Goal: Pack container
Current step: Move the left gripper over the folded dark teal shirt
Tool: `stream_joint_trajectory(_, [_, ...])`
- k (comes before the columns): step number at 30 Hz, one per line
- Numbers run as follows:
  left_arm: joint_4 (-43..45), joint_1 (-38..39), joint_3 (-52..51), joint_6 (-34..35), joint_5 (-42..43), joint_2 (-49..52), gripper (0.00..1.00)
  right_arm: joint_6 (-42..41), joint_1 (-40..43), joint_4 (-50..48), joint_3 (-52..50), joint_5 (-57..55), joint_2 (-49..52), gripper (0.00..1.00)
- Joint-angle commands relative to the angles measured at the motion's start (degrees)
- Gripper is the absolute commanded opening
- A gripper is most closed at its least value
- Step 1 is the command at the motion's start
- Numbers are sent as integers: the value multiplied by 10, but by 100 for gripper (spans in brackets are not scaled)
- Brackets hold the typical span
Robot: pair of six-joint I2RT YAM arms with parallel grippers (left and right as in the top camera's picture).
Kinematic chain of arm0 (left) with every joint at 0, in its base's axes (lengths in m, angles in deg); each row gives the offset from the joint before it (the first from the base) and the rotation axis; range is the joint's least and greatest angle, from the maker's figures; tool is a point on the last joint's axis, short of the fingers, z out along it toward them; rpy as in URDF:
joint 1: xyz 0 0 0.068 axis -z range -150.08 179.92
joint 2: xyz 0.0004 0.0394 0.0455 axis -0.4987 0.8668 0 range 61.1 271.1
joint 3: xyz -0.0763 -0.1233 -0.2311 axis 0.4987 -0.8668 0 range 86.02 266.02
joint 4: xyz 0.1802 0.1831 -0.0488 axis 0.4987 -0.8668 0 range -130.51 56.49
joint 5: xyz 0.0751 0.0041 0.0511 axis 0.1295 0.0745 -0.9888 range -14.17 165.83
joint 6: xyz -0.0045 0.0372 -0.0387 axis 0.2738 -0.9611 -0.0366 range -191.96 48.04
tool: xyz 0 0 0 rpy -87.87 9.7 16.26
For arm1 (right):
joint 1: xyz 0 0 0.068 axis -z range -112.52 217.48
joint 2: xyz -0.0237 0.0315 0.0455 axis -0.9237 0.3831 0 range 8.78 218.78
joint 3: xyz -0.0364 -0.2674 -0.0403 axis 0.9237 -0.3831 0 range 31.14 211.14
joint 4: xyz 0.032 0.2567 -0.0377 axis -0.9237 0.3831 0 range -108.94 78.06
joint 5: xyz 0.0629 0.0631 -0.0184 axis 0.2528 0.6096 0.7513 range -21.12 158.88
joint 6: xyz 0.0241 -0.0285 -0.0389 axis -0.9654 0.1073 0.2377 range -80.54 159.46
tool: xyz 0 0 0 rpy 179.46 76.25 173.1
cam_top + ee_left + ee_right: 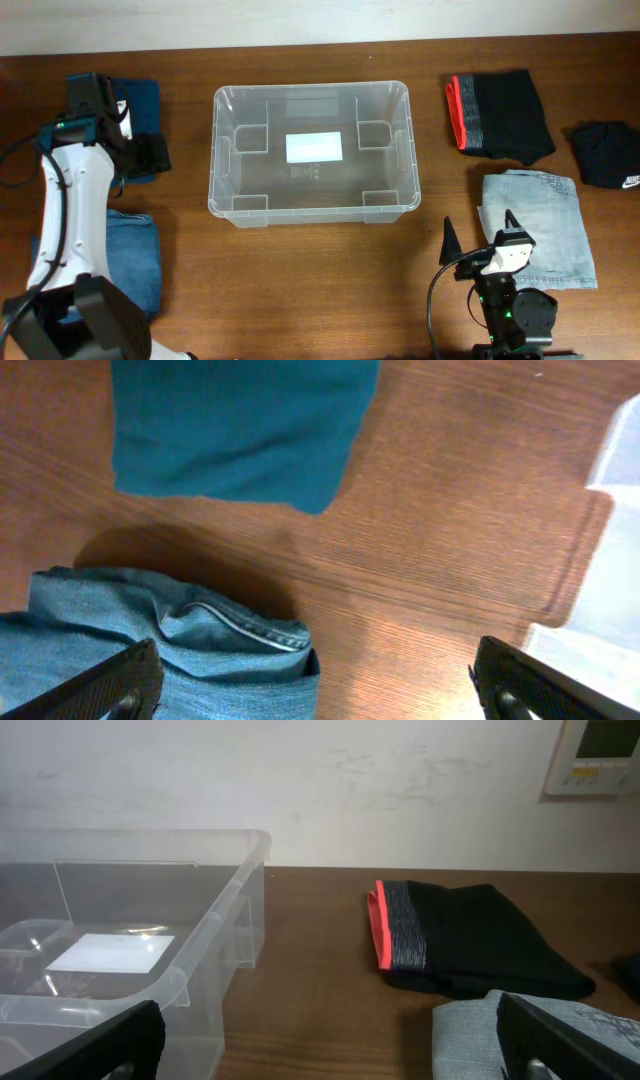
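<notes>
Container: clear plastic bin [311,150], upright and open-topped at the middle of the counter [330,290], long side running left to right; white label on its base.
Left hand: [150,157] over bare wood just left of the container, between the teal cloth and the jeans. In the left wrist view the two fingertips sit at the far lower corners, so the hand [320,690] is spread wide with nothing in it.
Right hand: [482,235] low at the front of the counter, right of the container, its right finger over the edge of the pale denim. Fingers [565,1040] set far apart, gripping nothing.
Teal cloth: [140,98] folded, at the far left rear.
Jeans: [130,262] blue denim, folded, left front, partly under the left arm.
Black garment, red band: [498,115] folded, right of the container, well apart from it.
Pale denim: [545,228] folded, just in front of the red-banded garment.
Black item, white logo: [608,152] at the far right edge.
</notes>
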Motion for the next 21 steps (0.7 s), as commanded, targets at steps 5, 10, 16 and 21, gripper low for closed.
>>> stream_joint_trajectory(5, [-92,-1,8,41,-9,5,99,2,4,3,-3,3,-5,99])
stream_joint_trajectory(10, [-137,-2,8,59,-9,-5,99,2,4,3,-3,3,-5,99])
stream_joint_trajectory(16, [-167,-1,8,81,-7,-56,99,2,4,3,-3,3,-5,99])
stream_joint_trajectory(21, [-188,-1,5,82,46,-129,99,2,4,3,-3,3,-5,98])
